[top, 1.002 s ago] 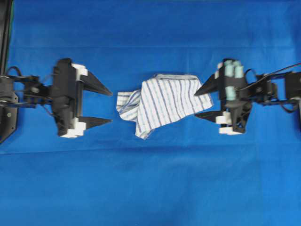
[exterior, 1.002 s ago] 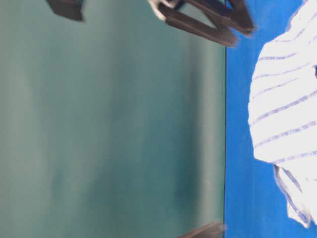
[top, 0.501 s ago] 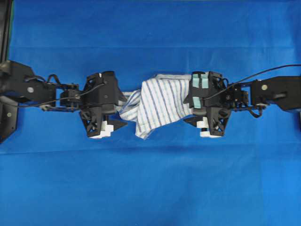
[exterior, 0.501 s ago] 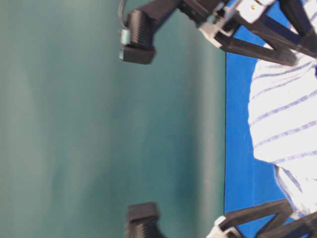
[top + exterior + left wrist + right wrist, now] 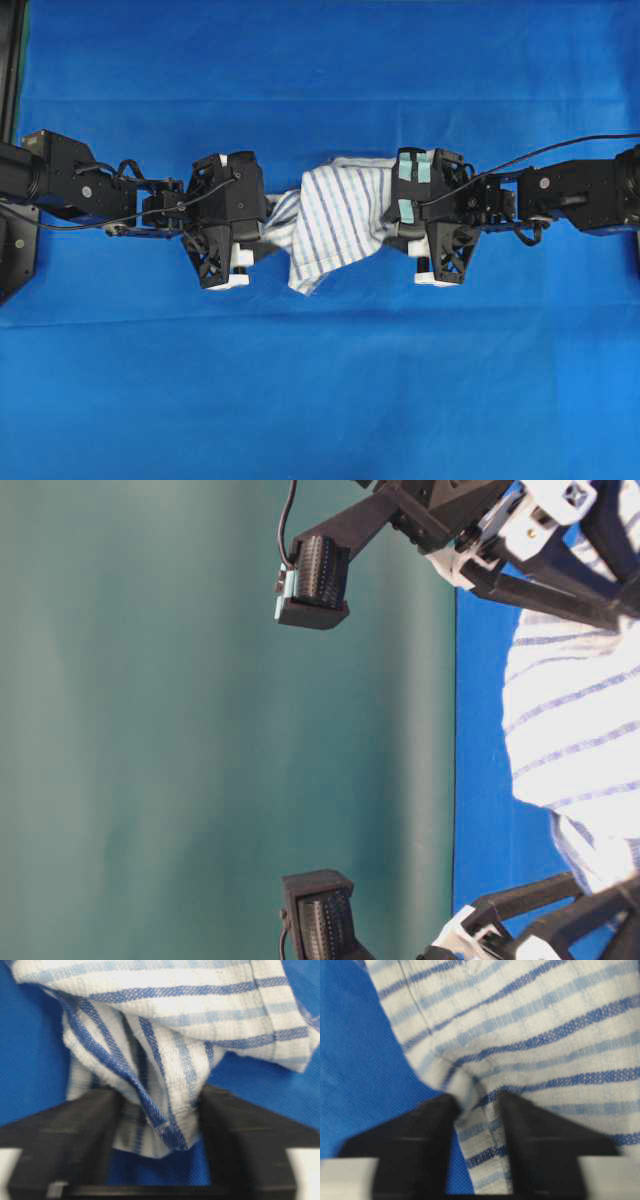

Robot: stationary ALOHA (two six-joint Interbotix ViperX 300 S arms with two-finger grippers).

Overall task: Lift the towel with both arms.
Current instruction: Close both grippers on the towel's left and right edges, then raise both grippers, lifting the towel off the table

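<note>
Striped white-and-blue towel (image 5: 335, 220) lies crumpled at the middle of the blue tablecloth (image 5: 320, 390), pinched at opposite ends: the left gripper (image 5: 160, 1110) clamps one bunched corner, the right gripper (image 5: 475, 1110) squeezes a fold.

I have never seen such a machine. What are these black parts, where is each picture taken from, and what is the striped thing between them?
These are two robot arms over a blue tablecloth. One picture looks down from above, one looks sideways from table height, and two come from cameras on the wrists. The striped thing is a crumpled towel. The left gripper has cloth bunched between its black fingers, and so does the right gripper. In the view from above, the towel lies on the tablecloth, not lifted yet.
</note>
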